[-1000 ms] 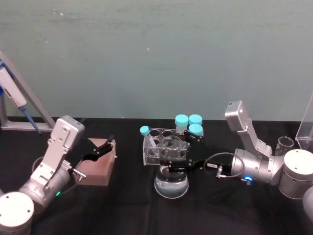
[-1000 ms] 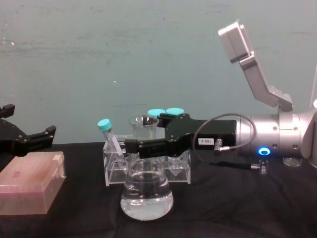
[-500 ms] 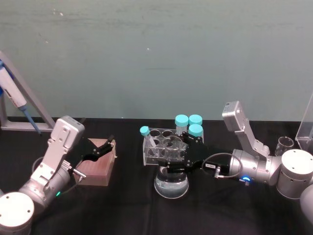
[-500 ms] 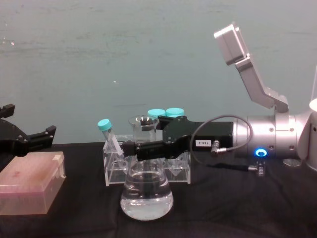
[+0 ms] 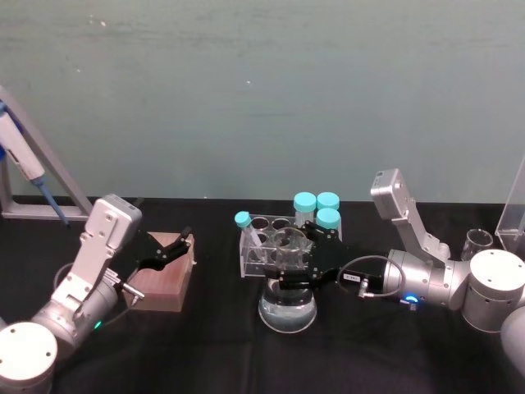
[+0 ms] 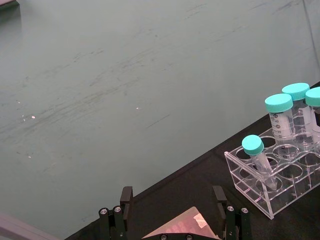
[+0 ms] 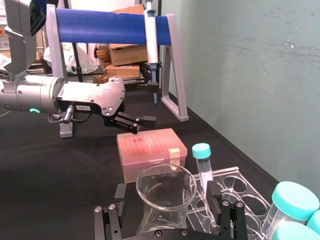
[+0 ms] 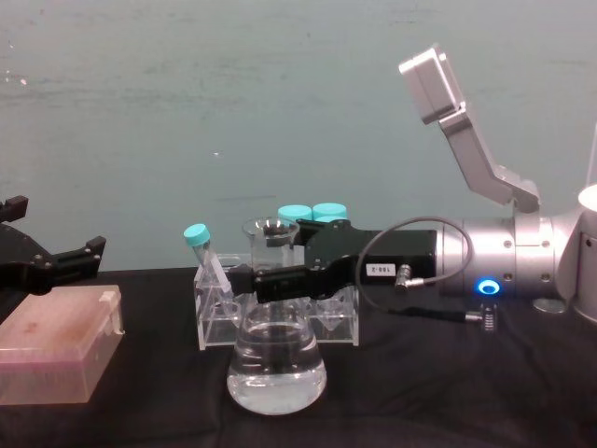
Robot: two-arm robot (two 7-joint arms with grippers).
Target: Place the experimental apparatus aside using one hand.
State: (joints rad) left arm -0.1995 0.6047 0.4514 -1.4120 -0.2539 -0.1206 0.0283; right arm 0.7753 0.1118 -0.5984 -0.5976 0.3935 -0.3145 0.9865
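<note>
Right now the conical flask (image 8: 276, 373) stands upright on the counter (image 8: 420, 392), just in front of the clear tube rack (image 8: 210, 327), on the robot's side of it. Your right hand (image 7: 166, 192) reaches in level from the rack's right. Its fingers are spread, one on each side of the flask's neck, and I judge they are not yet pressing it.

Treat the flask as smooth, brittle glass that is likely slippery. The clear liquid pooled in the wide base should make it bottom-heavy. The neck, just under the flared lip, looks like the sound place to grip, since the lip can stop a slide.

Its long axis runs straight up, mouth open to the ceiling, so keep it vertical or the liquid will slosh.

Your left hand (image 5: 182, 244) is parked well to the rack's left with its fingers apart.
</note>
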